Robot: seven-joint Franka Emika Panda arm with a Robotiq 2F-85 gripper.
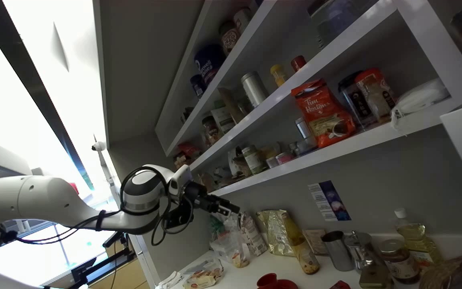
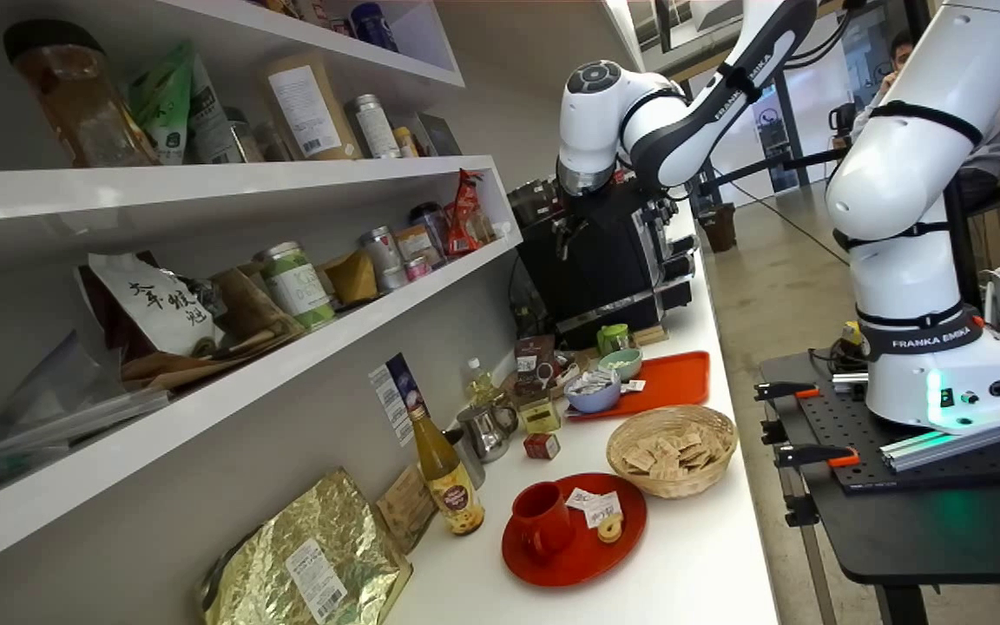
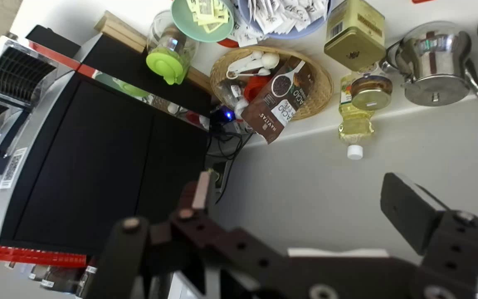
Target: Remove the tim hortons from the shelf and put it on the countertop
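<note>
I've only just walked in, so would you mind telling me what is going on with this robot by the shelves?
A robot arm has the job of taking the red Tim Hortons bag off the white shelf and putting it on the countertop. Right now it is handling nothing: in the wrist view the gripper is open, its jaws apart with nothing between them. The bag stands on the shelf, away from the gripper, so the move is not yet done.
</note>
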